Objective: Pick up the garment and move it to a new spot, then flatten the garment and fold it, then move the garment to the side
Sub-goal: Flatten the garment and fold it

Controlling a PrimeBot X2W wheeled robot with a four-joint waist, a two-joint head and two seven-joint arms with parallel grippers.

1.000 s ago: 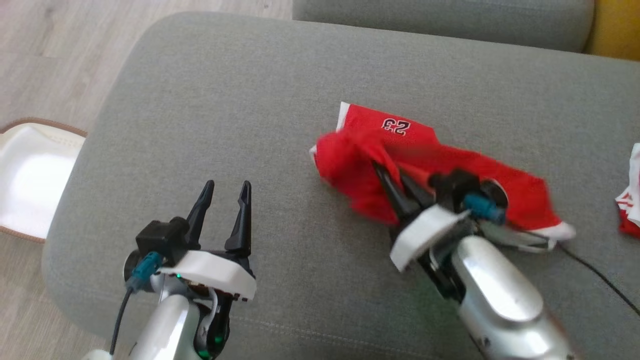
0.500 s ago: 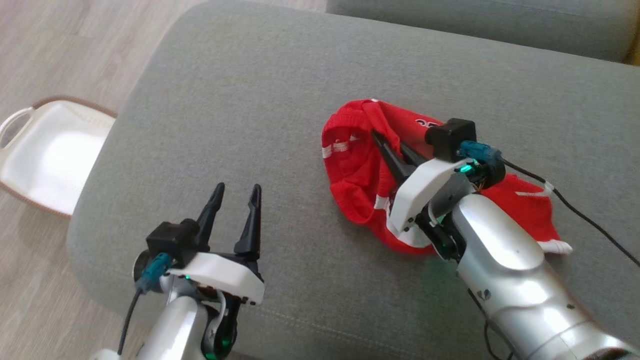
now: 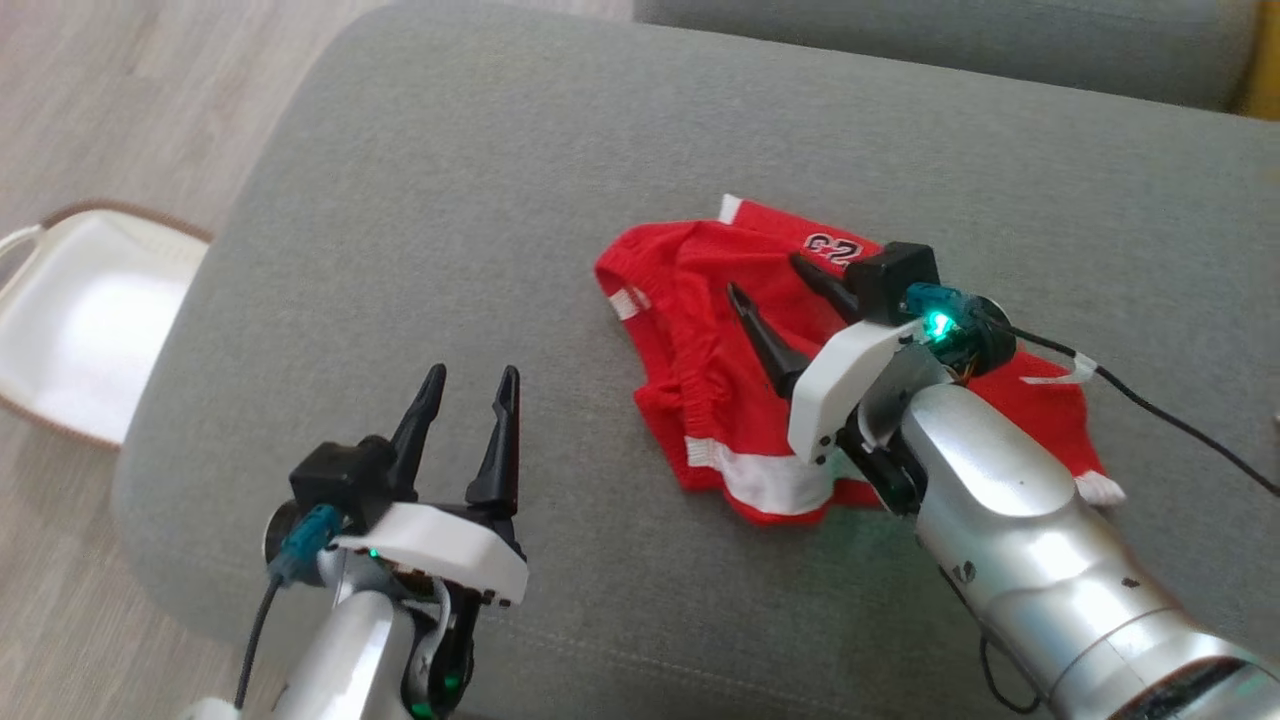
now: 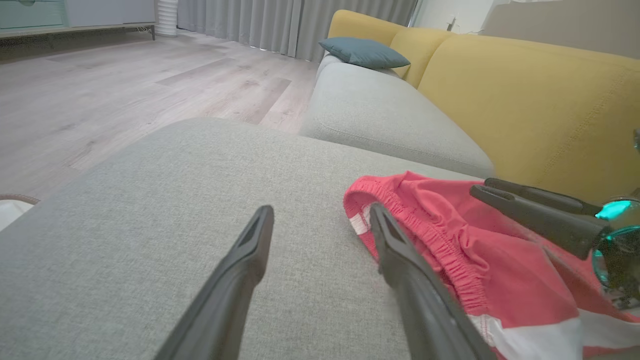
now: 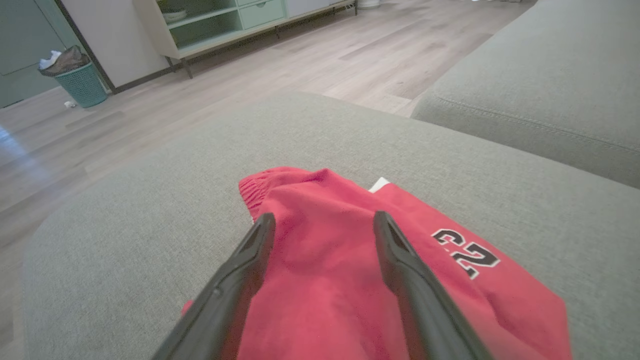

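Change: right gripper [image 3: 766,275] jaws, pinched before, now stand spread, holding nothing.
left gripper [image 3: 472,372]: spread wide, empty, beside the cloth.
red shorts [image 3: 700,370]: released, crumpled mid-ottoman [image 3: 420,180].
Your move: take opposite edges, pull flat.

My right arm [image 3: 1000,520] covers the middle of the red shorts [image 3: 700,330], so I cannot see that part. The white basket [image 3: 100,330] is cut off by the left edge. The stuff in the far green bin [image 5: 82,85] is too small for me to tell.
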